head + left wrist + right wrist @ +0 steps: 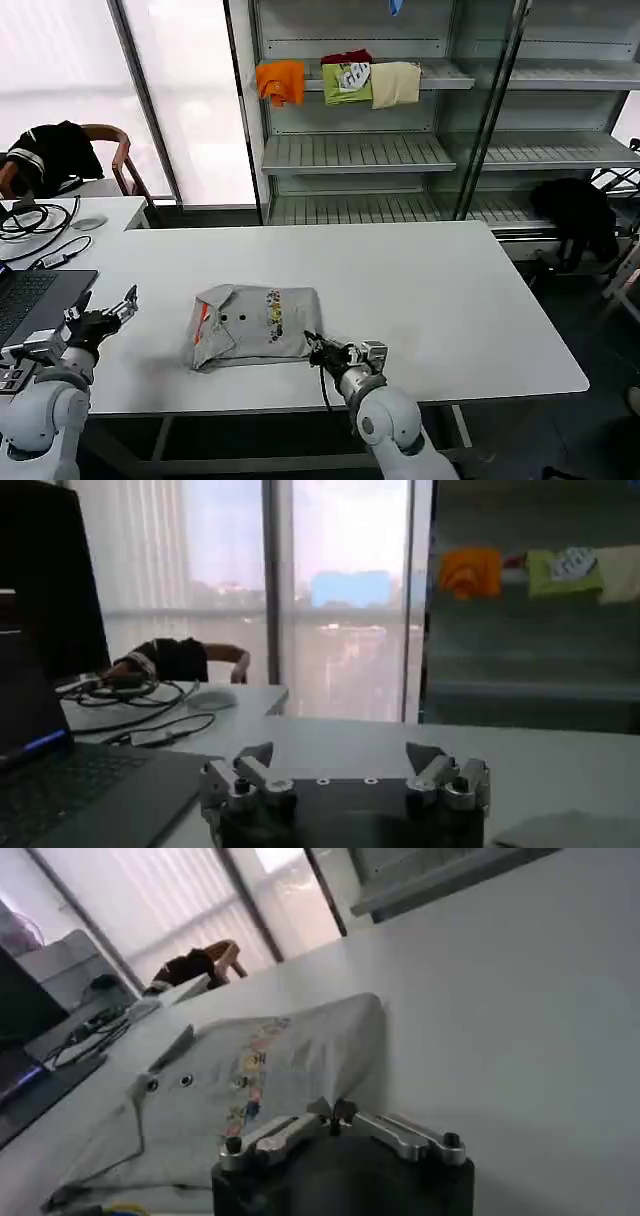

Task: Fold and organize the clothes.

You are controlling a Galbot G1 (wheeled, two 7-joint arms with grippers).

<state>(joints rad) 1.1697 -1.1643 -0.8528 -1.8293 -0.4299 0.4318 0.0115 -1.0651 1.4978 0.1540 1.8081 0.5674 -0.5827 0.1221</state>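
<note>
Since the grey shirt (257, 326) already lies as a compact folded packet at centre-bottom of the head view, collar buttons and chest print facing up, what seems left is to tidy or move it without spilling the folds. The right gripper (313, 345) sits at the packet's lower right corner, at or just beside the hem; in the right wrist view its fingertips (333, 1114) meet on a thin edge of the cloth. To do this step well, I would open them before engaging again, slide one finger under every layer at the corner, and pinch the full stack rather than the top ply. The left gripper (103, 318), at the lower left of the head view, hovers well apart from the shirt beside the laptop (30, 296), its fingers spread open; bringing it to the opposite edge should keep the packet flat on the white table (450, 300).
</note>
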